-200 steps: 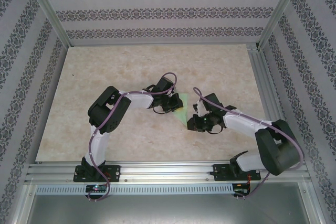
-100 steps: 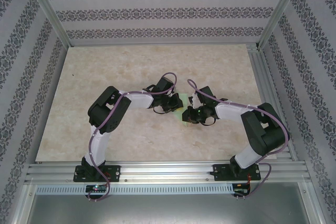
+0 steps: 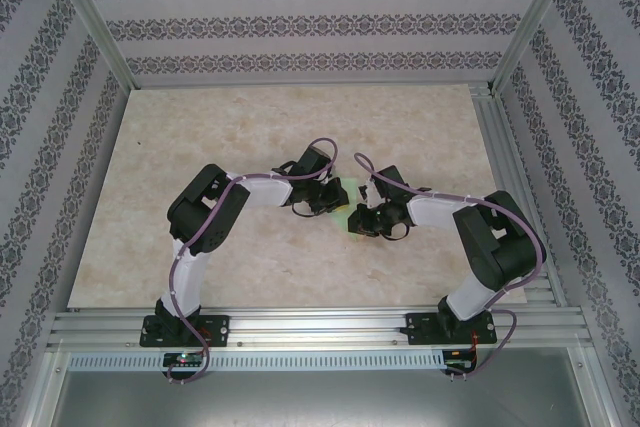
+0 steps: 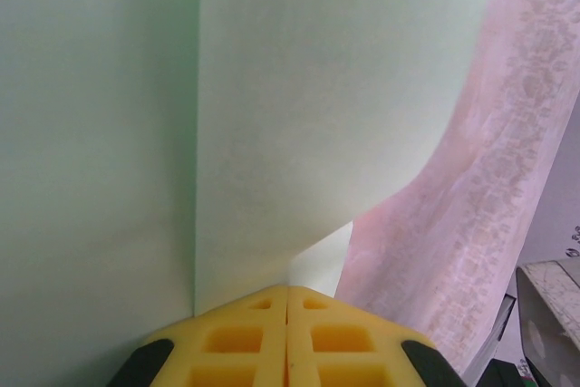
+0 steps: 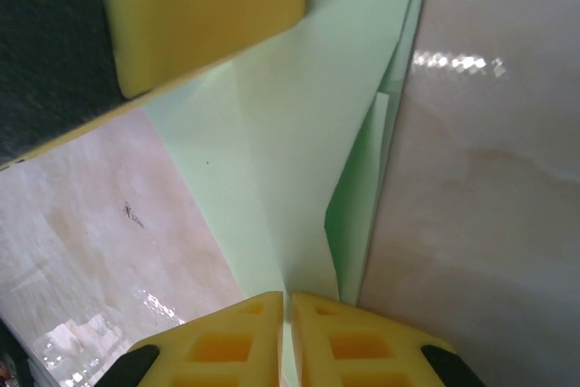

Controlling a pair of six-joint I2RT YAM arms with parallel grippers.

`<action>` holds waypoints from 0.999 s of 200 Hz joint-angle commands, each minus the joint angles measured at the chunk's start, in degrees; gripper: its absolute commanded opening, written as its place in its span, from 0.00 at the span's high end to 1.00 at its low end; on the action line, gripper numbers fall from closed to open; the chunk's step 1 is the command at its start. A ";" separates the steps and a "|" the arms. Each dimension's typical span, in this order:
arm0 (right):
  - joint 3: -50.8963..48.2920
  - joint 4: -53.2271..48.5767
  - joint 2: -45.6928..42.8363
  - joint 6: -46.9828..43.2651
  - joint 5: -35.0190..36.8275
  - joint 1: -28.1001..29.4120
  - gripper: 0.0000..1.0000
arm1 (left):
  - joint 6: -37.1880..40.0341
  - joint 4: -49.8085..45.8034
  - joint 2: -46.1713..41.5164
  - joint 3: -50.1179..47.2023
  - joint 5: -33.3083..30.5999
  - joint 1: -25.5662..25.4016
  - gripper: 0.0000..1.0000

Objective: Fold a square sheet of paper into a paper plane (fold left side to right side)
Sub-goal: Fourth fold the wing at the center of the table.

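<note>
The square sheet of paper (image 3: 347,210) is pale green and folded into a narrowing wedge; it lies mid-table between my two grippers, mostly covered by them. My left gripper (image 3: 322,205) is shut, its yellow tips (image 4: 287,289) resting on the paper (image 4: 299,88), where a flap curls up beside a straight crease. My right gripper (image 3: 362,222) comes in from the right. Its jaws (image 5: 286,296) are closed to a thin slit with a raised fold of the paper (image 5: 290,160) running into it. The left gripper's yellow fingers (image 5: 199,6) press on the sheet's left edge.
The beige marbled table (image 3: 250,127) is bare around the paper. Patterned walls and aluminium frame posts (image 3: 95,22) enclose it on three sides. A metal rail (image 3: 320,327) carries both arm bases at the near edge.
My right arm has swung left and farther in, bringing its gripper up against the paper by the left gripper. More of the green sheet is now covered. The left arm has held still.
</note>
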 commanded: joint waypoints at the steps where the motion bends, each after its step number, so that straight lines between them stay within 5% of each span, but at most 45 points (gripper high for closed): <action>1: -4.05 -3.05 1.70 0.90 3.39 -0.52 0.87 | 3.08 -5.52 1.28 0.74 -4.42 2.34 0.90; 98: -5.41 -3.64 1.78 0.98 3.82 -0.82 0.89 | 6.92 -5.68 -11.17 -2.58 -2.76 3.12 0.88; 200: -5.38 -4.80 1.39 0.62 5.38 -0.58 0.89 | -0.25 3.18 -6.95 -5.02 -1.06 -3.49 0.90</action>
